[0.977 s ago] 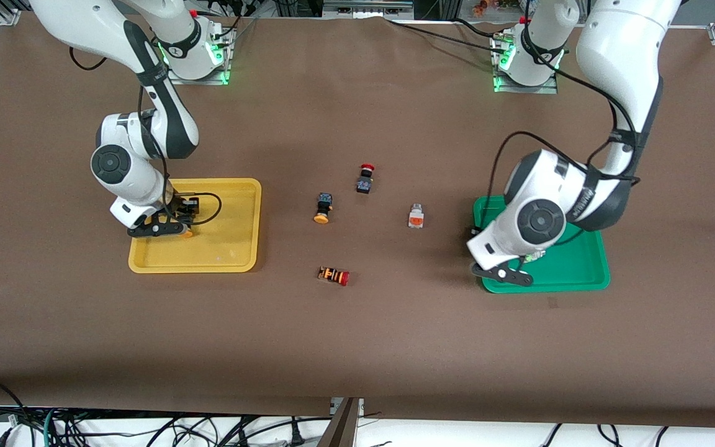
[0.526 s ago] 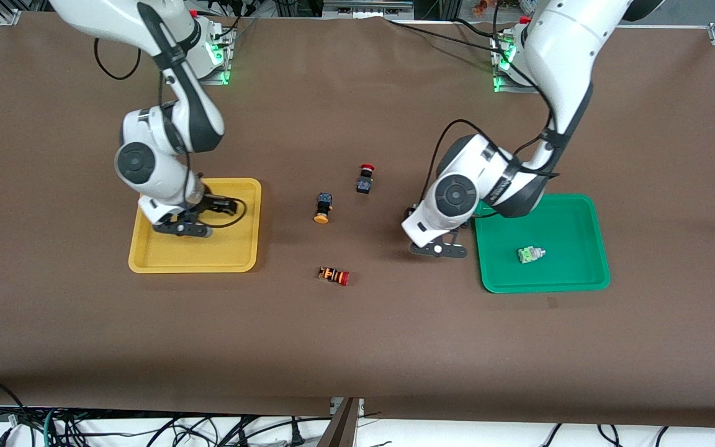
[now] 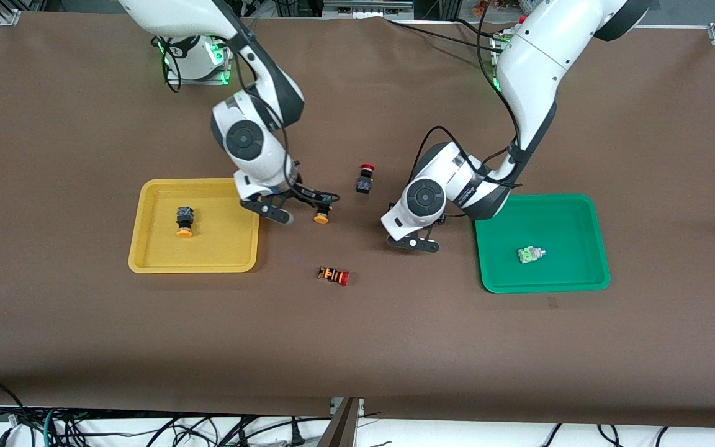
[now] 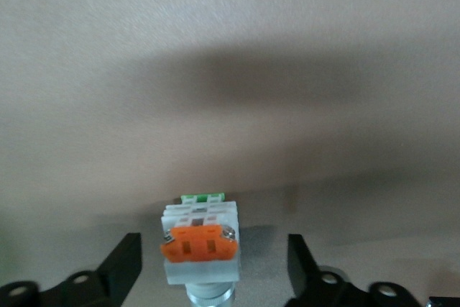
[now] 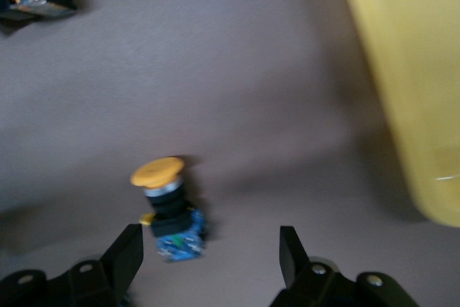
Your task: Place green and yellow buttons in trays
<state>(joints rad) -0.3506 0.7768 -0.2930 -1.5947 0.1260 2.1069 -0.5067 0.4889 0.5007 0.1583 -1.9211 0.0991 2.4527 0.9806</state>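
Note:
The yellow tray (image 3: 233, 254) holds one black button with a yellow-orange cap (image 3: 184, 222). The green tray (image 3: 568, 214) holds the white button with a green face (image 3: 530, 254). My right gripper (image 3: 309, 207) is open, low over the second black yellow-capped button (image 3: 322, 217), which lies between its fingers and close to one finger in the right wrist view (image 5: 167, 210). My left gripper (image 3: 418, 234) is open and straddles the white button with an orange face (image 4: 200, 244). My left arm hides that button in the front view.
A black button with a red cap (image 3: 365, 179) stands between the two grippers, nearer the bases. An orange-striped button with a red cap (image 3: 334, 275) lies nearer the front camera. The yellow tray's edge (image 5: 402, 98) is close to my right gripper.
My right gripper left a yellow-capped button in the yellow tray and moved over the second one. My left gripper left the green-faced button in the green tray and moved over the orange-faced one.

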